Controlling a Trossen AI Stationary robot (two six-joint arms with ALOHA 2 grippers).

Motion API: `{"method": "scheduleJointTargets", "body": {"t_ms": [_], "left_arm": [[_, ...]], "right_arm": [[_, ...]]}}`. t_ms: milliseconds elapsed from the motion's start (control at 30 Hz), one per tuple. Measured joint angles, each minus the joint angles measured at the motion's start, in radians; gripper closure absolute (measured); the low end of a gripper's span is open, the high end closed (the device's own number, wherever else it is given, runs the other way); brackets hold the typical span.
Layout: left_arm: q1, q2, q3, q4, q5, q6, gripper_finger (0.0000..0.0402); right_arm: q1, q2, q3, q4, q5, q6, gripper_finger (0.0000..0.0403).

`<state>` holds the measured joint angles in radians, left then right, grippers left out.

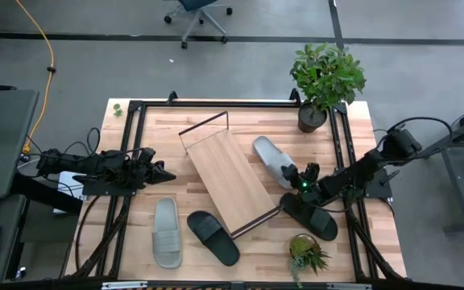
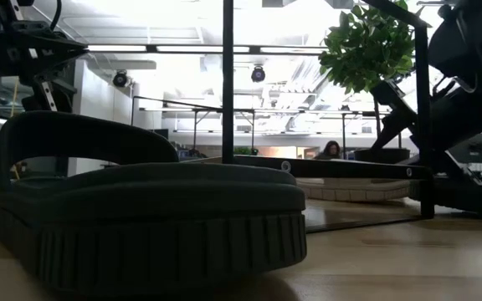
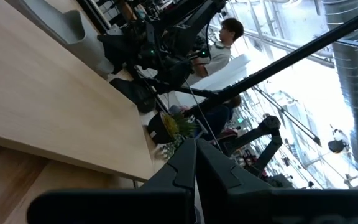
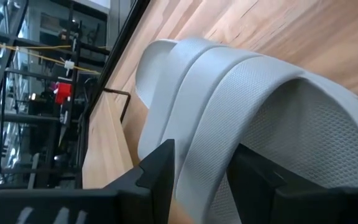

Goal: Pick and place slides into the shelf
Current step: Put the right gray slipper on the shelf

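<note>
1. Here, right gripper (image 1: 299, 171) at the near end of the light grey slide (image 1: 272, 160) beside the shelf (image 1: 228, 172), fingers (image 4: 157, 168) parted astride its strap, not visibly clamped.
2. Slide's long axis slanting away from those fingers toward the back left; right arm plainly nearer.
3. Left gripper (image 1: 161, 172) waiting left of the shelf, fingers closed, empty.
4. Wooden counter (image 1: 353, 137); office room beyond, a person seated there.

A big potted plant (image 1: 325, 80) stands at the table's (image 1: 159, 137) far right corner, and a small plant (image 1: 304, 252) sits near its front edge. On the grey floor beyond are an office chair (image 1: 197, 14) and a yellow cable (image 1: 47, 56). A person (image 3: 219, 46) sits behind.
</note>
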<state>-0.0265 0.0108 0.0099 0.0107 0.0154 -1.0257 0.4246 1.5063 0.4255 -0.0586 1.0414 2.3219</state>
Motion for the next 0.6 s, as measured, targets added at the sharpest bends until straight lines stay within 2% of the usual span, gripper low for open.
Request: {"method": "scheduleJointTargets", "body": {"t_ms": [133,500,600], "left_arm": [[0.0,0.0,0.0,0.0,0.0,0.0,0.0401],[0.0,0.0,0.0,0.0,0.0,0.004,0.0401],[0.0,0.0,0.0,0.0,0.0,0.004,0.0401]], "right_arm": [[0.0,0.0,0.0,0.0,-0.002,-0.005,0.0292],[0.001,0.0,0.0,0.029,0.009,-0.042,0.0385],[0.002,0.0,0.0,0.033,0.015,-0.045,0.0398]]}}
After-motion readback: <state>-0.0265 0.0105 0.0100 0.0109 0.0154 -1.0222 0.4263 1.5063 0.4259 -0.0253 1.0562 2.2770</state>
